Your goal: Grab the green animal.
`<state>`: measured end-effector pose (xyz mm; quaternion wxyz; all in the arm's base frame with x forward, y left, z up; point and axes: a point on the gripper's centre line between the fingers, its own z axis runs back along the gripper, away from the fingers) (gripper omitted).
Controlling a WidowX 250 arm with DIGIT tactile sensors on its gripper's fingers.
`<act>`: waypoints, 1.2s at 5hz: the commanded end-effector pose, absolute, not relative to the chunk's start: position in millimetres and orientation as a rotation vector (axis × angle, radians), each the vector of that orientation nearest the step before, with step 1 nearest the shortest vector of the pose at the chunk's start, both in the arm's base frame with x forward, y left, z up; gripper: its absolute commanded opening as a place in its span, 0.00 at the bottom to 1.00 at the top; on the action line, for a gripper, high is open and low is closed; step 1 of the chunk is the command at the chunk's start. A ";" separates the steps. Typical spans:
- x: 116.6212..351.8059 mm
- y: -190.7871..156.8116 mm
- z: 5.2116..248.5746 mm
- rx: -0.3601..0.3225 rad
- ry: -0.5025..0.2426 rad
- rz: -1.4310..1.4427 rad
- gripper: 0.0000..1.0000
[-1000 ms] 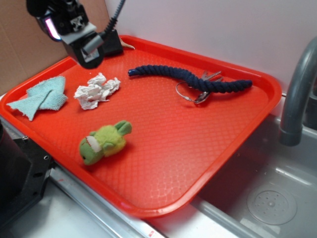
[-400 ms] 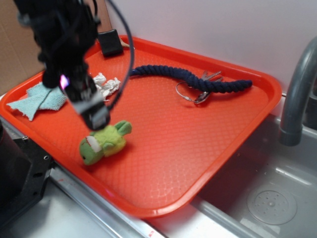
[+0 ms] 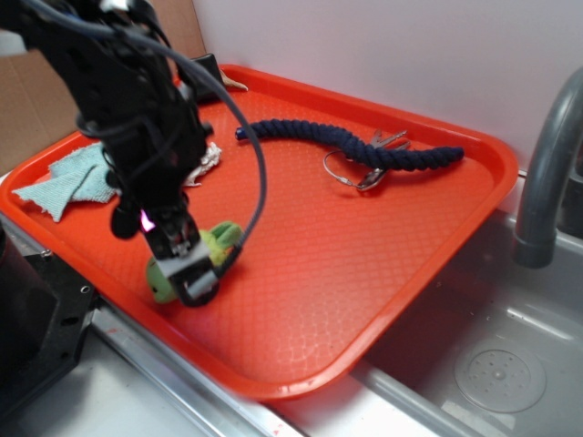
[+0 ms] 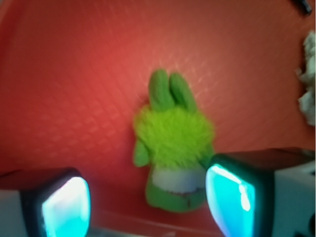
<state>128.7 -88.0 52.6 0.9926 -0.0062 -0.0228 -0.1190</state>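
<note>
The green animal (image 3: 217,248) is a small lime-green plush toy lying on the red tray (image 3: 364,237) near its front-left edge. In the exterior view my gripper (image 3: 187,269) is low over it and hides most of it. In the wrist view the green animal (image 4: 173,148) lies between my two glowing cyan pads (image 4: 229,200), closer to the right pad, feet pointing away. My gripper (image 4: 148,205) is open, with the jaws wide apart on either side of the toy's head.
A crumpled white tissue (image 3: 208,159) and a teal cloth scrap (image 3: 68,182) lie behind the arm at the tray's left. A dark blue rope (image 3: 355,146) and a key ring (image 3: 351,173) lie at the back. A grey faucet (image 3: 547,164) and sink are at the right.
My gripper has come almost straight down to the green animal, now straddling it. The toy has not moved.
</note>
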 end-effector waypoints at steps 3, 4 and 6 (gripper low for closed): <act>120.4 -64.0 26.9 -0.039 0.080 -0.207 0.00; 122.8 -52.5 64.4 -0.005 0.016 -0.183 0.00; 132.7 -31.5 165.6 0.068 -0.112 -0.112 0.00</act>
